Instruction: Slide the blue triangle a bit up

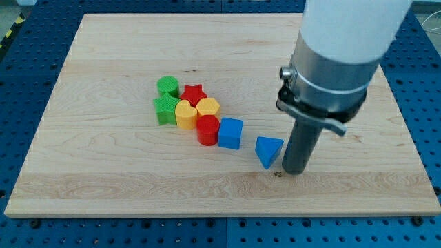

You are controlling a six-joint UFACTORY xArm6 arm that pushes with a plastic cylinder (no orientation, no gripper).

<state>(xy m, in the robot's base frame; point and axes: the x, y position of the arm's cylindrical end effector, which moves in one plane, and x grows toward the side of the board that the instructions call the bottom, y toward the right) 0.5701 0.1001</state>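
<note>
Now my tip (279,173) rests on the desk (103,186) just beside the blue triangle (268,151), at its 5 o'clock; no fingers fitted.

Blue triangle (268,151) beside blue cube (230,133)

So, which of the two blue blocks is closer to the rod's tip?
The blue triangle, just left of my tip; the blue cube sits farther left.

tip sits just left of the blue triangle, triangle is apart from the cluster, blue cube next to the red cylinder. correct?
Not quite. In the camera view my tip sits just to the view's right of the blue triangle, near its lower corner, not left. The rest holds: the triangle lies apart from the cluster, and the blue cube is beside the red cylinder.
</note>
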